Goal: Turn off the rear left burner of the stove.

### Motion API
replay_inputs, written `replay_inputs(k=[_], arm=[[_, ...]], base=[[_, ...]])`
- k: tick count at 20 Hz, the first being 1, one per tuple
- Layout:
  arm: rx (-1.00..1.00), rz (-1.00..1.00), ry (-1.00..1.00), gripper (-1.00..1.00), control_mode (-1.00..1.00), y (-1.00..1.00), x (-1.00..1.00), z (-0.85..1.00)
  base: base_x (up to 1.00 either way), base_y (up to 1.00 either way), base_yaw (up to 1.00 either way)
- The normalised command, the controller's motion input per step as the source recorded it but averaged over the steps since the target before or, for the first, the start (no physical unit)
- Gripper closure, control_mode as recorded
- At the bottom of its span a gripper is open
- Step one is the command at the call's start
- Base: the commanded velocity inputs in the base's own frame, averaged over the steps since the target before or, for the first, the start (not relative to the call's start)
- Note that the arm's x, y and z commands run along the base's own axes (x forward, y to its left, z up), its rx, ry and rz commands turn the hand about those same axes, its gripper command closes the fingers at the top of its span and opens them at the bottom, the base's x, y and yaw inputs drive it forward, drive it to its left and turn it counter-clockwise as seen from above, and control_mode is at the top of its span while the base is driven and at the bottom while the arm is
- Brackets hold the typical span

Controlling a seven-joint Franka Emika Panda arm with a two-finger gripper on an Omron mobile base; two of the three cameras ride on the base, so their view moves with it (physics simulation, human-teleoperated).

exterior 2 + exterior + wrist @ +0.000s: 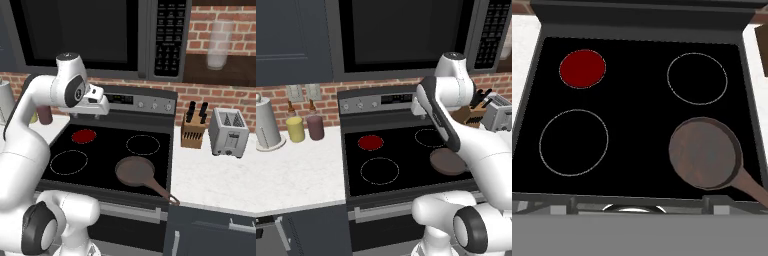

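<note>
Four ringed zones on the stove (639, 30): rear left burner (582, 68) glows red, small disc w/ thin dashed ring; the other three are black. One brown frying pan (705, 152) sits on the front right zone, handle pointing to the front right corner. Control panel (376, 102) at the back: I count three small knobs left of the display from the left cam, about three more right of it from the right cam. Display digits too small to read.

One microwave (100, 35) above the stove, keypad at its right; key labels unreadable. Right counter: one knife block (192, 131), one toaster (228, 132) w/ two slots, just beside each other. Shelf above holds one pale glass jar (218, 45). Left counter (296, 175): one white paper towel holder (265, 125), one yellow squeeze bottle, one maroon squeeze bottle, two wall outlets on the brick.

My arm is folded high over the stove, wrist up near the microwave, forearm running forward to it. My hand (97, 102) hangs above the cooktop's rear middle part, near the control panel, camera looking straight down on the glass. Can't tell whether my jaws are wide or narrow; fingertips not clear in any cam. Nothing seen held.
</note>
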Motion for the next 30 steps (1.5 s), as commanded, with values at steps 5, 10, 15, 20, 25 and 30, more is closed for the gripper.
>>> replay_inputs(k=[5, 10, 15, 20, 25, 30], arm=[[-0.01, 0.02, -0.01, -1.00, -1.00, 0.57, 0.00, -0.06], [0.00, 0.07, -0.09, -1.00, -1.00, 0.71, 0.00, -0.21], [0.00, 0.09, -0.09, -1.00, -1.00, 0.83, 0.00, -0.24], [0.00, 0.13, -0.32, -1.00, -1.00, 0.82, 0.00, -0.36], [0.00, 0.12, -0.49, -1.00, -1.00, 0.70, 0.01, -0.30], [0.00, 0.07, -0.52, -1.00, -1.00, 0.21, 0.00, -0.16]], base=[[0.00, 0.00, 0.00], [0.00, 0.00, 0.00], [0.00, 0.00, 0.00], [0.00, 0.00, 0.00], [0.00, 0.00, 0.00], [0.00, 0.00, 0.00]])
